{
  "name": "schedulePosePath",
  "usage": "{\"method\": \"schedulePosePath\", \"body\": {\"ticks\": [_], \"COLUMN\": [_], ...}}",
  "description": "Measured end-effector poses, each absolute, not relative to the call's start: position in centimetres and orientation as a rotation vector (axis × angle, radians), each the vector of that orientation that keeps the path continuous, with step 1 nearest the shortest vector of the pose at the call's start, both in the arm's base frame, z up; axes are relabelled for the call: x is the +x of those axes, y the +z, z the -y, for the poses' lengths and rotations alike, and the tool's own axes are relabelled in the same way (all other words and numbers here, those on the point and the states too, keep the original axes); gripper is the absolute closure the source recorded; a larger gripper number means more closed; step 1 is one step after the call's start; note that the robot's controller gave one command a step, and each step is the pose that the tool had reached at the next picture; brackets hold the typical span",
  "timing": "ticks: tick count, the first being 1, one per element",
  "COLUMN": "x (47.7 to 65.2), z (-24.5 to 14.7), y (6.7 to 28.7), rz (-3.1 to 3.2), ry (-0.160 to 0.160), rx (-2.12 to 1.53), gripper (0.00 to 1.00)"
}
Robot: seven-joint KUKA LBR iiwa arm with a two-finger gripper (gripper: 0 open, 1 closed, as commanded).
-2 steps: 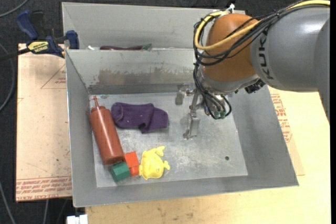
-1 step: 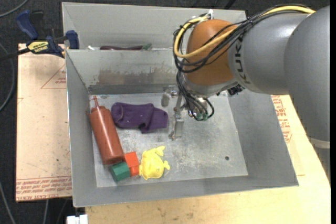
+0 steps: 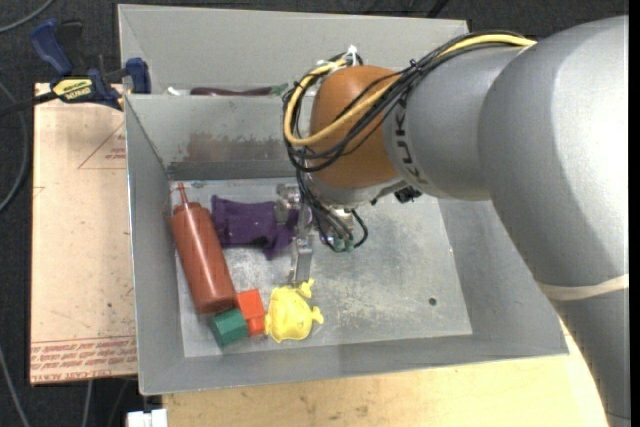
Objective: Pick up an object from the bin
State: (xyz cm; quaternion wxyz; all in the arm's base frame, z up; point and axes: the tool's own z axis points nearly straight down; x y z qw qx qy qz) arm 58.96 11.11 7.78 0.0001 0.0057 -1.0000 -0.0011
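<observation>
From my station I see the gripper (image 3: 300, 273) low inside the grey metal bin (image 3: 420, 310), hanging under the arm's orange wrist cover. Its tip sits between 2 things: the purple moulded plastic piece (image 3: 243, 222) just to its left and the yellow lumpy plastic toy (image 3: 290, 315) just below it, close to the toy's upper edge. I cannot tell whether the gripper is open or closed, and nothing shows as held in it.

The long red-brown plastic bottle (image 3: 200, 257) lies along the left wall, touching the purple piece. At its lower end sit 2 small blocks, 1 orange cube (image 3: 251, 306) beside 1 green cube (image 3: 228, 327), with the orange one against the yellow toy.

I judge the yellow toy the likeliest target, since it lies nearest the tip and has open floor on its right side. To do this well I would centre over the toy's body, not its edge, come straight down, and close across its narrower width. I would keep clear of the orange cube, so it does not get pinched in.
</observation>
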Motion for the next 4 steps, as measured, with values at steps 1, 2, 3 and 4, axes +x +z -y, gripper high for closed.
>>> {"method": "schedulePosePath", "body": {"ticks": [1, 2, 3, 4], "x": [59.2, 59.2, 59.6, 60.0], "z": [-16.8, -16.8, -16.6, -16.6], "y": [7.9, 7.9, 12.2, 16.9], "rz": [3.151, 3.151, 3.144, 3.157], "ry": [-0.003, -0.003, -0.001, -0.005], "rx": [0.096, 0.095, 0.097, 0.089], "gripper": [1.0, 1.0, 1.0, 1.0]}}
